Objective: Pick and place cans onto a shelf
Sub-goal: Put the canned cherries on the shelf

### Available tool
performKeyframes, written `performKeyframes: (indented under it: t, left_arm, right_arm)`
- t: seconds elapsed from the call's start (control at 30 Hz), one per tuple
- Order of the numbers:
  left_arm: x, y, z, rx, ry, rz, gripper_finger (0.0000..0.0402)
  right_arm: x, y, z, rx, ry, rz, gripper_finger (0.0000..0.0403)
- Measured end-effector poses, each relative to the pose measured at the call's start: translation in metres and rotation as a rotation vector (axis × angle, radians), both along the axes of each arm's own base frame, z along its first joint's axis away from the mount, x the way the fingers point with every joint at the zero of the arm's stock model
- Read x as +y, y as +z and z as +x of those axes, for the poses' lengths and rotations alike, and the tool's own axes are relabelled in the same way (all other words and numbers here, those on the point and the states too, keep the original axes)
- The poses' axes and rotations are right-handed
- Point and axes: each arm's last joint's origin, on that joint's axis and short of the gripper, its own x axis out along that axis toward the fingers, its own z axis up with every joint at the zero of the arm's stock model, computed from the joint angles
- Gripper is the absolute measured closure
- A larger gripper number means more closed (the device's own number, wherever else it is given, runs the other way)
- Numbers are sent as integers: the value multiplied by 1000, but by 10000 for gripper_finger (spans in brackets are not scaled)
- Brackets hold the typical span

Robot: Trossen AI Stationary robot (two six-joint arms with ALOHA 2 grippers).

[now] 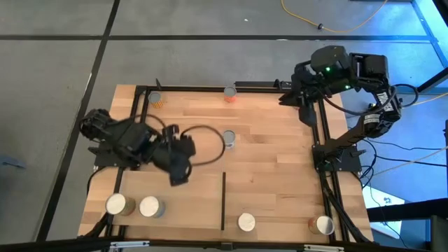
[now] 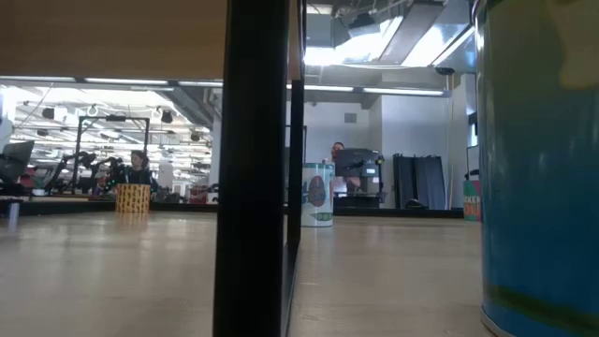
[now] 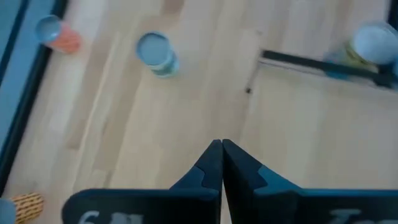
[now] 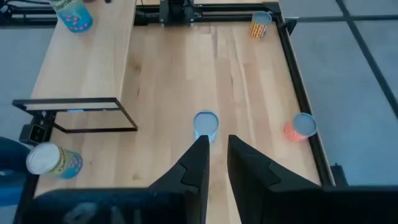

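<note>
Several cans stand upright on the wooden tabletop: a grey-green one mid-table, a red one and an orange one at the far edge, and one at the near right corner. Two cans stand on the light-wood shelf. Another stands just right of the shelf's black bar. My left gripper is shut and empty, held above the shelf's far edge. My right gripper waits at the far right, its fingers a narrow gap apart and empty.
A black metal frame runs along the table's edges. A black cable loops over the table beside the left arm. In the low view the shelf's black post and a near can block much of the sight.
</note>
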Motion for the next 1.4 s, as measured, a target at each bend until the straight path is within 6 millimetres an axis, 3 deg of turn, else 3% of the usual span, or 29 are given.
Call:
performKeyframes:
  t: [0.3,0.5,0.63,1.0,1.2,1.4]
  left_arm:
    - [45,-1,15,50,27,15,362]
    - [64,-1,19,90,-50,58,355]
    - [69,-1,20,121,-166,127,357]
    - [73,-1,20,157,-303,205,358]
    - [74,1,15,167,-326,215,358]
    - [74,10,2,136,-416,201,358]
  right_arm:
    - [0,-2,4,3,15,31,340]
    - [16,-5,15,21,161,-13,337]
    - [38,-9,25,31,322,3,337]
    - [105,-39,68,169,553,4,337]
    - [126,-61,94,273,463,39,344]
    - [132,-77,112,336,437,78,344]
